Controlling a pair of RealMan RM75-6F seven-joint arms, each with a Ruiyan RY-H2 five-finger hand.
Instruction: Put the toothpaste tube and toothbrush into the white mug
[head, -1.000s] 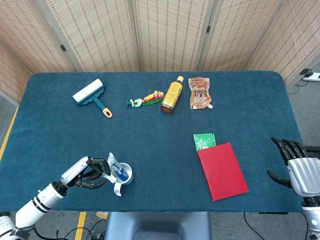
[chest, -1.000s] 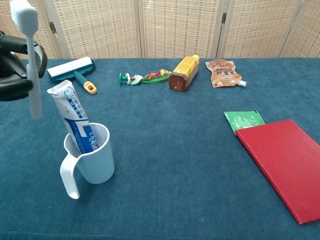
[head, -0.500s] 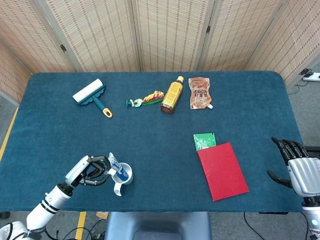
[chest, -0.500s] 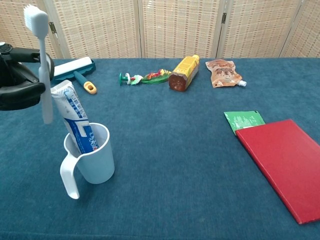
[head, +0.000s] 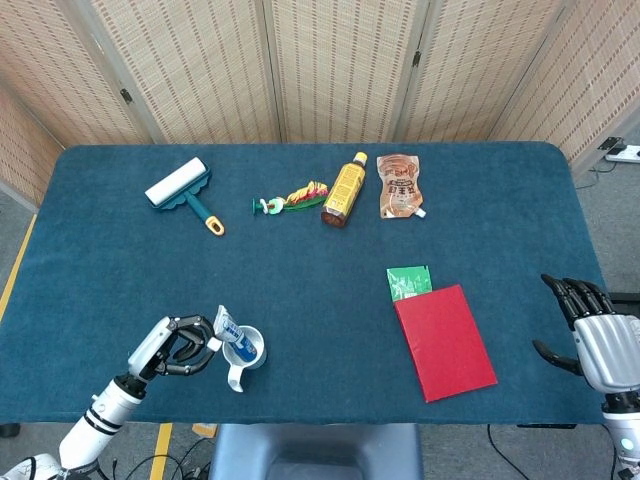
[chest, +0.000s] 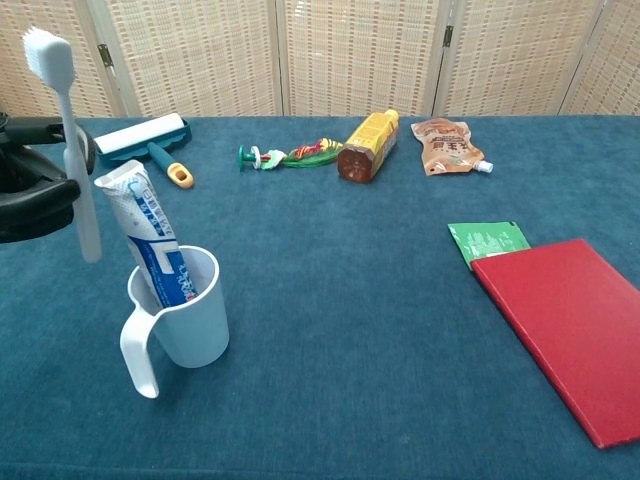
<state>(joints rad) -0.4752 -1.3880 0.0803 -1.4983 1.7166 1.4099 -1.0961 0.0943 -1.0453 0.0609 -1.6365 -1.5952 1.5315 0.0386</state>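
A: Chest view first: where is the toothbrush (chest: 70, 140)?
B: At the left edge of the frame, upright with its white bristles on top, gripped by the left hand (chest: 35, 180). Its lower end hangs in the air, above and just left of the white mug (chest: 185, 320), not inside it.
A: And the toothpaste tube (chest: 150, 235)?
B: Already in the mug, leaning toward the upper left, crimped end up. The mug stands on the blue bench (chest: 330, 330) at lower left, handle pointing toward the camera.
A: The right hand (head: 600, 335)?
B: Head view only, at the lower right edge, off the bench's corner. Its fingers are spread and it holds nothing.
A: Anything else lying about?
B: A red book (head: 444, 342) at lower right, overlapping a green packet (head: 408, 281). Along the top: a lint roller (head: 180, 187), a small colourful toy (head: 290, 198), a yellow bottle (head: 344, 189) on its side and a brown spouted pouch (head: 399, 185).
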